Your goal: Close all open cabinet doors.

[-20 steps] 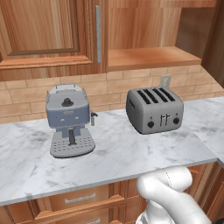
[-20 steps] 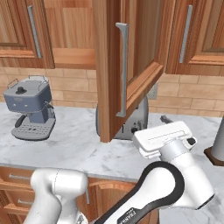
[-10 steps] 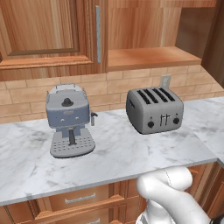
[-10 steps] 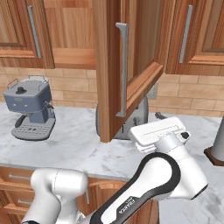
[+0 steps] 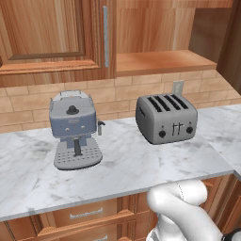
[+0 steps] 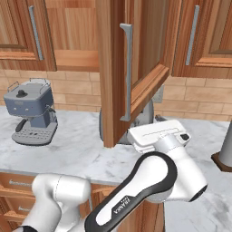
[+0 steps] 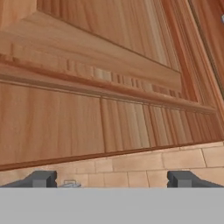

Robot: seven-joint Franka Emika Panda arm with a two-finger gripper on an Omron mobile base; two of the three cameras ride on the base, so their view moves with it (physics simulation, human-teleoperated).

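One tall reddish-brown cabinet door stands swung out over the counter, its silver bar handle facing me. Behind it the cabinet is open, with a bare wooden shelf. The doors to its left and right are shut. My white hand sits just below the open door's lower corner. My gripper is open, its fingertips wide apart with nothing between them. It looks up at a door's framed panel and the tiled wall.
On the marble counter stand a blue-grey coffee machine and a silver toaster. The toaster is partly behind the open door in the right base view. A dark object stands at the counter's right. Drawer fronts run below the counter.
My hand has edged a little to the left and up, closer under the open door's lower corner. The door itself has not moved.
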